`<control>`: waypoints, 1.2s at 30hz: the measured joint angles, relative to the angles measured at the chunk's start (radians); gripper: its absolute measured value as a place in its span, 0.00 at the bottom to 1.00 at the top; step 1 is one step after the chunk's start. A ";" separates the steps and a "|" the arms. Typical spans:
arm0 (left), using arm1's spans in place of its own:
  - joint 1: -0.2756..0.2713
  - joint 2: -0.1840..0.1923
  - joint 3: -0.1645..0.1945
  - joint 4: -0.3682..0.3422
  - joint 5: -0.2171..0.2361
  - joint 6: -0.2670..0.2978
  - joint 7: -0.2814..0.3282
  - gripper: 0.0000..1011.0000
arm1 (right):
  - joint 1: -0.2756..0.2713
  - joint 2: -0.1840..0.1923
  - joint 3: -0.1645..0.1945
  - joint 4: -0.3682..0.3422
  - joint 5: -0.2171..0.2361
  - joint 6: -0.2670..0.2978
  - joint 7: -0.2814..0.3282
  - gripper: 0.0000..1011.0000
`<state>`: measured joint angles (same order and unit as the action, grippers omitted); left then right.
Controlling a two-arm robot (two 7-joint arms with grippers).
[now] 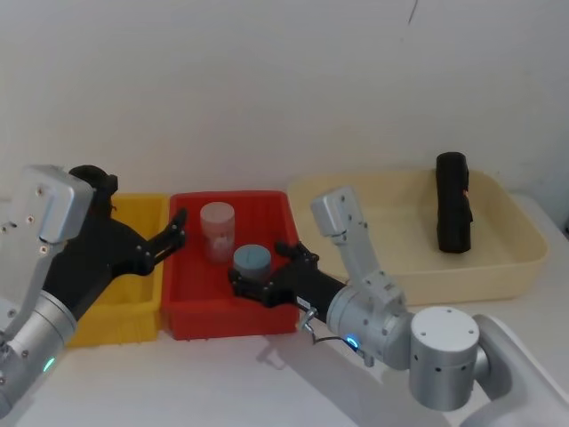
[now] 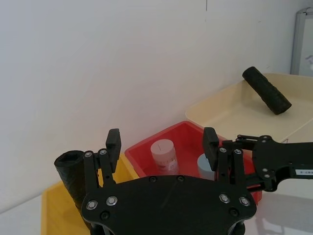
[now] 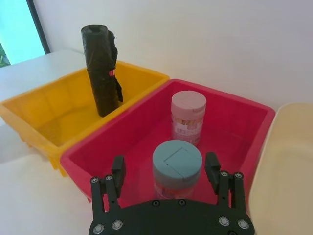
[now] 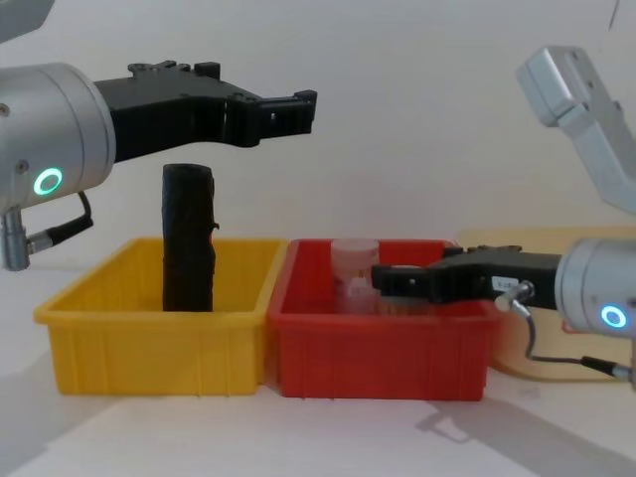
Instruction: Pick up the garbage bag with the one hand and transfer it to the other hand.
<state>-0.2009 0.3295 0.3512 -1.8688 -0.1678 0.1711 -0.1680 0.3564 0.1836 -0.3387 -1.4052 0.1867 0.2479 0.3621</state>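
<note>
The right gripper (image 3: 164, 167), black with a small white sticker (image 2: 303, 171) on its side, reaches into the red bin (image 4: 378, 348) at the lower centre of the head view. Its fingers are spread, one on each side of a blue-lidded jar (image 3: 177, 159). From the wrist view they seem to stand just clear of the jar, though I cannot be sure there is no contact. Just behind that jar, in the same bin, stands a taller pink-lidded jar (image 3: 188, 115), upright.

The left gripper (image 2: 162, 142) comes in from the left of the chest view on a thick silver arm with a glowing green ring (image 4: 47, 181). It is held high, above the yellow bin (image 4: 149, 348), with its fingers parted and nothing between them.

The garbage bag (image 3: 101, 73) stands on end in the yellow bin, near its back wall, rising well above the rim. It has a small red mark on its side and a loose flap hanging just below the mark. The left gripper is above it and apart from it.

Farthest to the right of the head view, a cream tray (image 1: 498, 276) sits beside the red bin. In it, a second black roll (image 1: 452, 203) leans against the back wall.
</note>
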 joint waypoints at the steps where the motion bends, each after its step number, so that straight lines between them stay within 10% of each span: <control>1: 0.000 0.000 0.000 0.000 0.000 0.000 0.000 0.99 | 0.002 -0.002 0.000 0.003 0.003 0.003 0.000 0.99; 36: 0.001 0.001 0.000 -0.001 0.000 0.001 0.000 0.99 | 0.079 -0.033 0.004 0.111 0.058 0.002 -0.021 0.99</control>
<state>-0.1997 0.3301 0.3509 -1.8702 -0.1680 0.1720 -0.1677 0.4354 0.1505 -0.3346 -1.2937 0.2447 0.2502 0.3409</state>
